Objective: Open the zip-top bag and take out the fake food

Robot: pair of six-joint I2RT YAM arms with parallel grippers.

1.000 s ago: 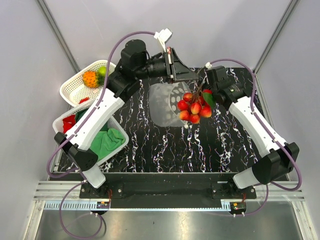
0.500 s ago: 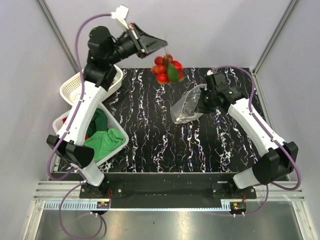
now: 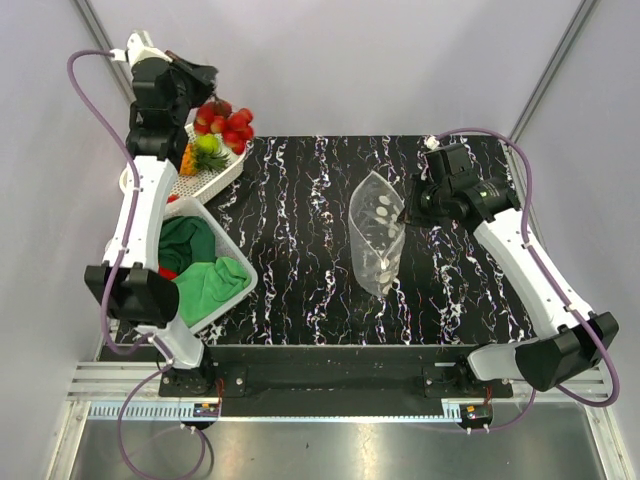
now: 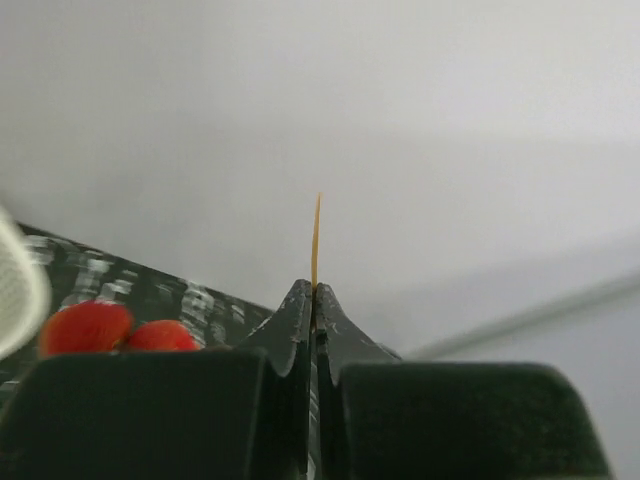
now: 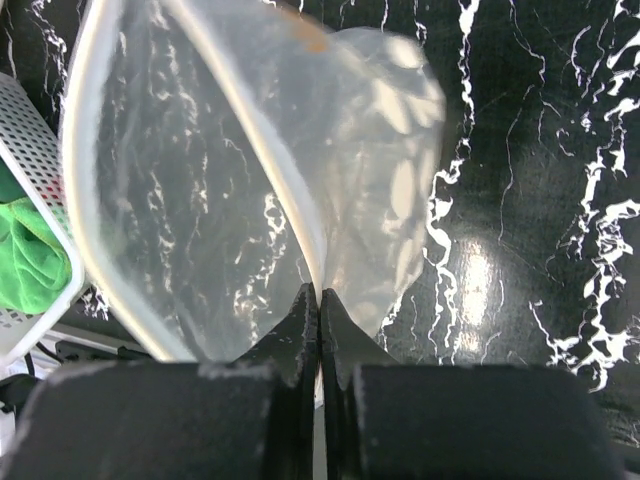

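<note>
Left end effector (image 4: 313,300) clamps red fruit cluster (image 3: 226,121), arm raised | right end effector (image 5: 320,298) pinches zip-top bag (image 3: 380,235)

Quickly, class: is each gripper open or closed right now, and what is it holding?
Left gripper: closed, holding the fake food by its thin stem.
Right gripper: closed, holding the zip-top bag by its edge.

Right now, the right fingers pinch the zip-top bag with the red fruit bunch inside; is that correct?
Not quite: the zip-top bag in the right fingers is empty. The top view shows the red fruit bunch hanging from the left fingers over the white basket.
</note>
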